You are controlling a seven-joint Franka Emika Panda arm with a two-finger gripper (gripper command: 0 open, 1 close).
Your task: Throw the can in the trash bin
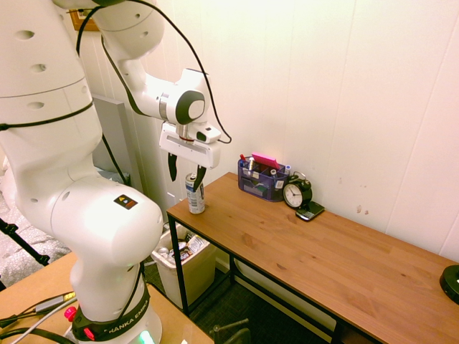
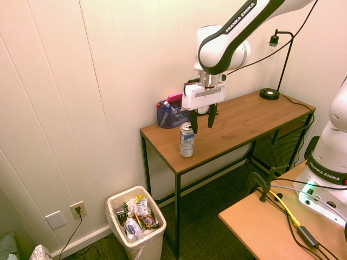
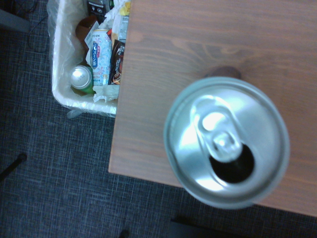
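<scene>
The can (image 1: 195,195) (image 2: 187,141) stands upright near the corner of the wooden table (image 1: 323,251), slim, with a silver top and blue-and-white label. Its opened top (image 3: 227,141) fills the wrist view. My gripper (image 1: 185,170) (image 2: 201,119) hangs open just above the can, both dark fingers still to one side of the can's top and clear of it. The trash bin (image 2: 135,227) (image 1: 188,264) (image 3: 62,74) stands on the floor below the table's end, off-white, lined with a bag and holding wrappers and other cans.
A translucent blue desk organizer (image 1: 262,179) (image 2: 169,115) with pens and a black alarm clock (image 1: 297,192) stand against the wall behind the can. A black lamp base (image 2: 268,93) (image 1: 450,281) sits at the table's far end. Dark carpet lies below.
</scene>
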